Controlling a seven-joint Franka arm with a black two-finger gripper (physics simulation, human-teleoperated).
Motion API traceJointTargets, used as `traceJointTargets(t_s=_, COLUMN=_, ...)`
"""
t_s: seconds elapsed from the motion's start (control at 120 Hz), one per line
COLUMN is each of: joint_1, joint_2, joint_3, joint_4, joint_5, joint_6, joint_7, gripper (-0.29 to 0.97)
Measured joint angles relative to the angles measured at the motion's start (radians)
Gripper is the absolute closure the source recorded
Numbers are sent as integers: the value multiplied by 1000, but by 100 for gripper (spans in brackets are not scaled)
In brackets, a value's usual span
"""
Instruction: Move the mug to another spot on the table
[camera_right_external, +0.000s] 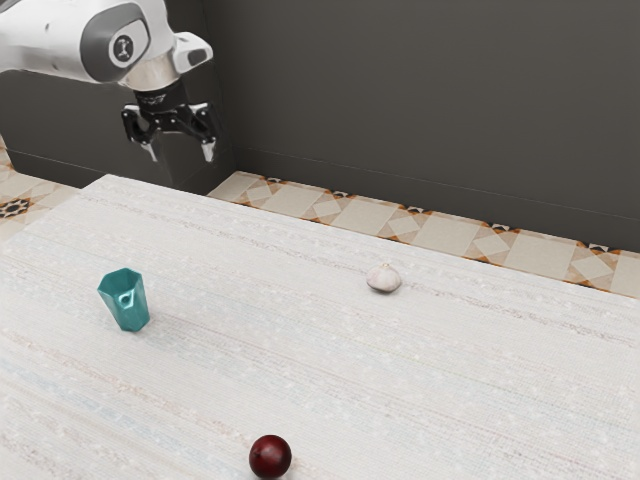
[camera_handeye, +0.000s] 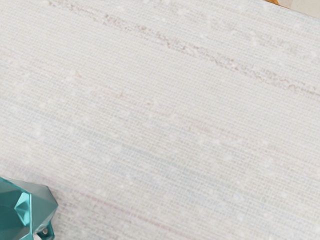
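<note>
Mug: teal faceted mug (camera_right_external: 124, 299) standing upright on the table, well below the pincer and slightly toward the exterior view's left of it; in the wrist view its angular rim (camera_handeye: 22, 210) shows at the picture's corner.
Pincer: black two-finger pincer (camera_right_external: 181, 152) hanging high in the air, fingers spread apart, nothing between them, well apart from the mug.
Table: pale streaked wooden table (camera_right_external: 420, 380); its far edge runs just under the pincer and slants off toward the exterior view's right.
Open room: a broad stretch of tabletop (camera_handeye: 175, 125) lies between mug and garlic.
Garlic: whitish garlic bulb (camera_right_external: 383, 278), near the far edge, well apart from the pincer toward the exterior view's right.
Fruit: dark red fruit (camera_right_external: 270, 456), at the near edge of the exterior view, farthest from the pincer.
Floor: patterned tiles (camera_right_external: 440, 232) beyond the far edge.
</note>
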Motion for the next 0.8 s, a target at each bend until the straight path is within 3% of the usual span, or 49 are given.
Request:
traceJointTargets(t_s=0.167, joint_1=16, joint_2=2, joint_3=0, joint_4=-39, joint_5=5, joint_6=-15, joint_7=63, gripper=0)
traceJointTargets(t_s=0.35, joint_1=15, joint_2=-24, joint_3=21, joint_4=-186, joint_5=2, joint_6=-16, joint_7=74, gripper=0)
traceJointTargets(t_s=0.8, joint_1=8, joint_2=-253, joint_3=40, joint_4=-646, joint_5=0, joint_6=101, joint_7=-226, gripper=0)
